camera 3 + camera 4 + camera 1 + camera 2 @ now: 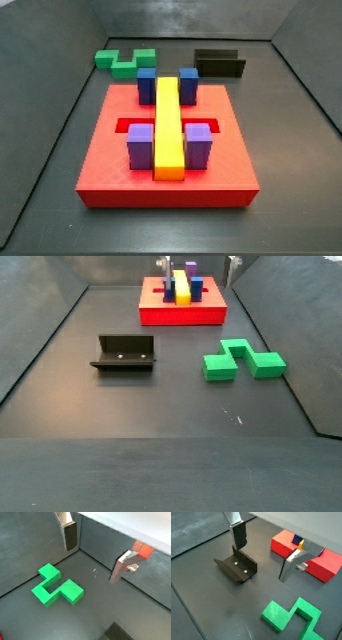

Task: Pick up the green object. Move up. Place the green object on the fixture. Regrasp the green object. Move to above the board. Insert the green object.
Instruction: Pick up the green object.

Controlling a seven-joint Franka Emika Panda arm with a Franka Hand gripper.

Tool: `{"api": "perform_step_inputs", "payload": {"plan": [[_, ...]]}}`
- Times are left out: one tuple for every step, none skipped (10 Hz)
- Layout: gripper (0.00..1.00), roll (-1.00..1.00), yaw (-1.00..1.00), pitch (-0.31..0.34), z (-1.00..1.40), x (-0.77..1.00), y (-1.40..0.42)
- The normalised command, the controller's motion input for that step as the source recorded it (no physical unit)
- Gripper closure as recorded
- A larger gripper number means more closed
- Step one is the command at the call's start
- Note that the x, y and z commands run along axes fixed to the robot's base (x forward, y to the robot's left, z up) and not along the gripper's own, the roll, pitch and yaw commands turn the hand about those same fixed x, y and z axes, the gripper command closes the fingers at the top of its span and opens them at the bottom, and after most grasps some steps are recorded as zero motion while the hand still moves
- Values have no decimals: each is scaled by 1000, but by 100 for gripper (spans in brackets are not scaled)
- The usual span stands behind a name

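claw [261, 552] open above floor, fixture [237, 567] in side views too

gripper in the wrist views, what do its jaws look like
In both wrist views the gripper shows two flat silver metal plates with dark pads on their inner faces. One plate carries a round silver screw or knob. No cables or markings show. It hangs open over the floor.

Hand [264, 553]: 2 flat silver dark-padded fingers [238, 534]
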Motion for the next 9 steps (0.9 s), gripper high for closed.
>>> {"api": "perform_step_inputs", "payload": {"plan": [[0, -20, 0, -51, -169, 0, -106], [0, 130, 63, -70, -326, 0, -689], [0, 220, 114, -80, -409, -14, -849], [0, 211, 157, -96, -426, -97, -840], [0, 110, 140, -99, -443, -191, -577], [0, 0, 83, -120, -514, -297, -311], [0, 7, 40, -133, -577, -369, -214], [0, 30, 0, -139, -571, -403, -80], [0, 11, 0, -127, -549, -420, -23]]}}
